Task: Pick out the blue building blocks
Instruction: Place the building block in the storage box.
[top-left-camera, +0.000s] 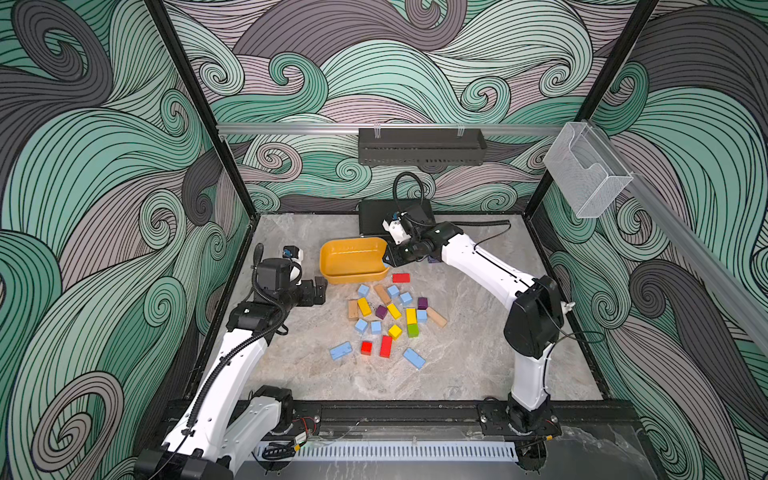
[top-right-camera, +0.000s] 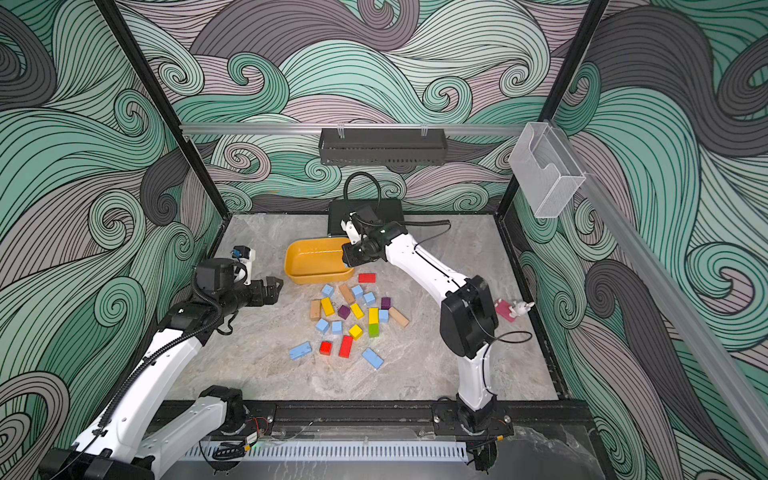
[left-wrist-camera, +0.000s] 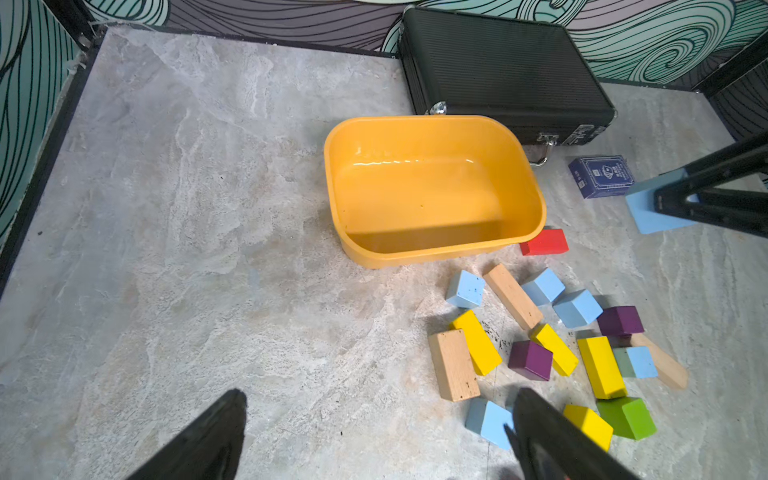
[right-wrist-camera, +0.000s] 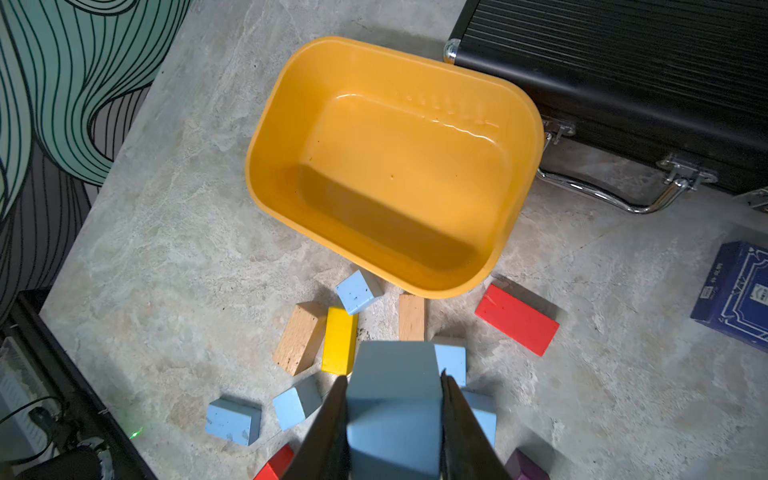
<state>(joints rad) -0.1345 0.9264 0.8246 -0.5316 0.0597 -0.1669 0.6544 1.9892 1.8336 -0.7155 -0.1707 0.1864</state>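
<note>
Right gripper (right-wrist-camera: 394, 376) clamped on a matte light sky-blue cube block (right-wrist-camera: 395, 419), held up at one end of the empty glossy yellow plastic tub (right-wrist-camera: 253, 174), not clearly over it; release here likely clips the rim or lands outside; left gripper (left-wrist-camera: 378, 395) spread wide, empty; other blue blocks (top-left-camera: 376, 327) scattered in the mixed pile on the grey marble-look table (top-left-camera: 291, 374).

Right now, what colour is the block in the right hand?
The block is light blue, shown best in the right wrist view.
</note>
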